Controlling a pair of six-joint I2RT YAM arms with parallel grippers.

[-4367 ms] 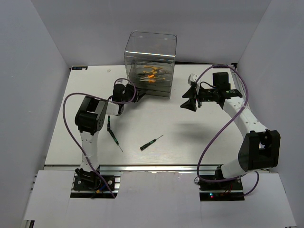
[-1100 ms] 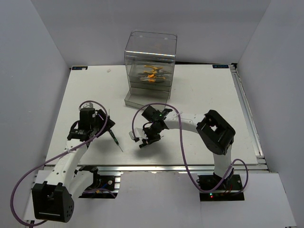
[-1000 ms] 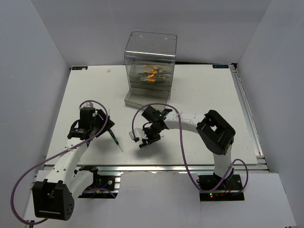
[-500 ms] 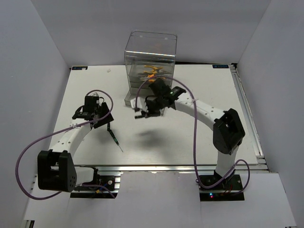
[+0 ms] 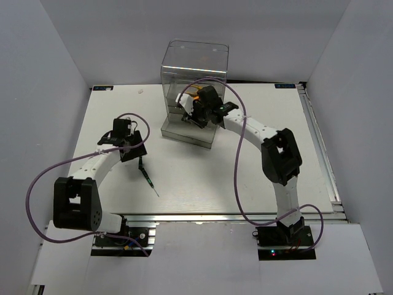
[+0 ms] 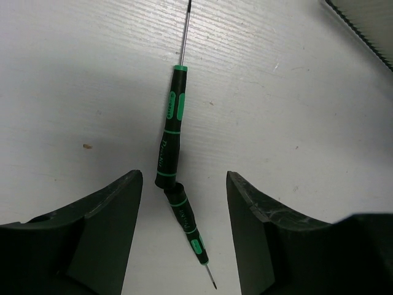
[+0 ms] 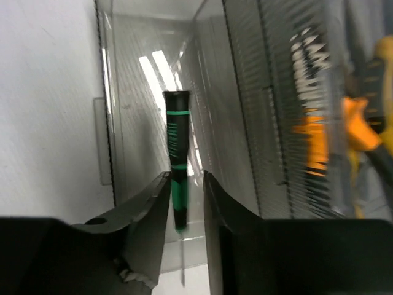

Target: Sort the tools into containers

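And the right gripper (image 7: 184, 200) pinches a slim black-green screwdriver (image 7: 177, 141) over the clear smoky plastic drawer (image 5: 184, 135), orange-handled pliers (image 7: 353, 120) alongside; left gripper (image 6: 181, 184) spread above two more screwdrivers (image 6: 171, 132).

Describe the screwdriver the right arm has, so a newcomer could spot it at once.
Start at the tall clear box at the far side of the table, whose bottom drawer is pulled out. The right end effector sits at that drawer, shut on a slim black-green screwdriver. The other two screwdrivers lie end to end on the table under the open left end effector.
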